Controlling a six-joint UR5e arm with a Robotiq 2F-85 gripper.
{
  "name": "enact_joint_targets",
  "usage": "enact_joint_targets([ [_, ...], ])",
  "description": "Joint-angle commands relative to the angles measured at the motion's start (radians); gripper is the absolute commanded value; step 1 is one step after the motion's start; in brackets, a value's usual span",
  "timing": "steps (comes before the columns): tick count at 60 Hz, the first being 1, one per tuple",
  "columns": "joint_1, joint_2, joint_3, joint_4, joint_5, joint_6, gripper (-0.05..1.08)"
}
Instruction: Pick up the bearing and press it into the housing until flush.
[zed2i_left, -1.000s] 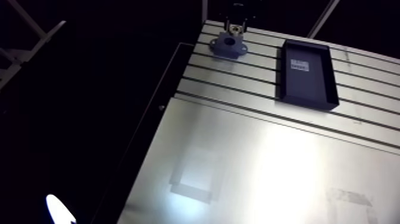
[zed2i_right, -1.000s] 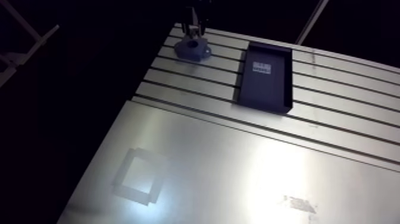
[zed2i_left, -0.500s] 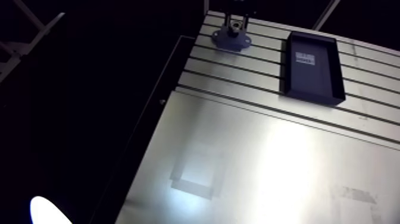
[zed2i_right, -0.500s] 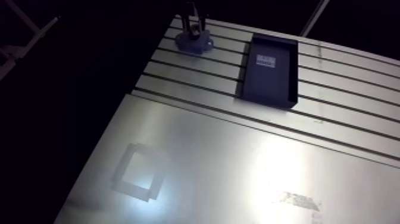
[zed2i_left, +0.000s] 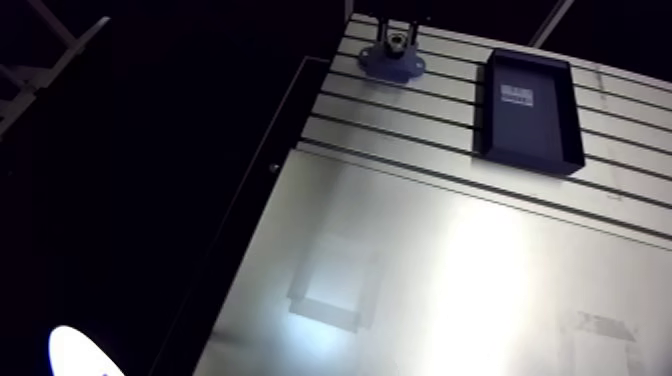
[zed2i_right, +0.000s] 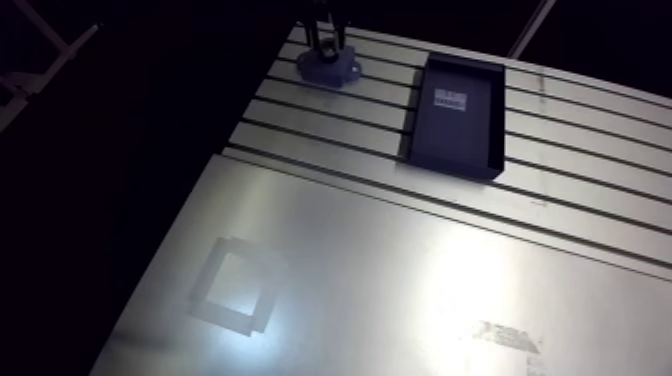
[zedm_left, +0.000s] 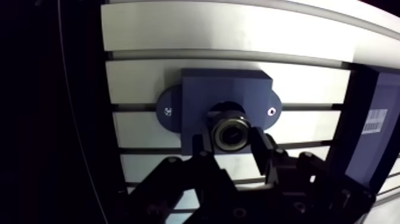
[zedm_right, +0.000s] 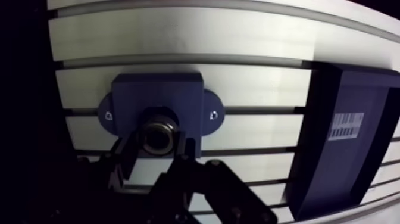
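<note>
pincer (zedm_left: 231, 142) w/ bearing (zedm_left: 231, 132) clamped, housing (zedm_left: 196, 89) bore hidden

Hand (zedm_left: 232, 142) carrying bearing (zedm_left: 231, 132) has come down since the earlier frames. Gap to housing (zedm_left: 220, 86) has closed, and the bearing now sits at the bore mouth. The whole arm view has slid slightly because the camera moved with the arm.
</note>
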Motion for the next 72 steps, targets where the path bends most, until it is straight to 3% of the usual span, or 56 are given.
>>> enact_joint_targets([
  [1, 0.003, 0.003, 0.001, -0.004, -0.001, -0.003, 0.69],
  [72, 0.003, 0.026, -0.002, -0.009, -0.003, -0.016, 0.69],
])
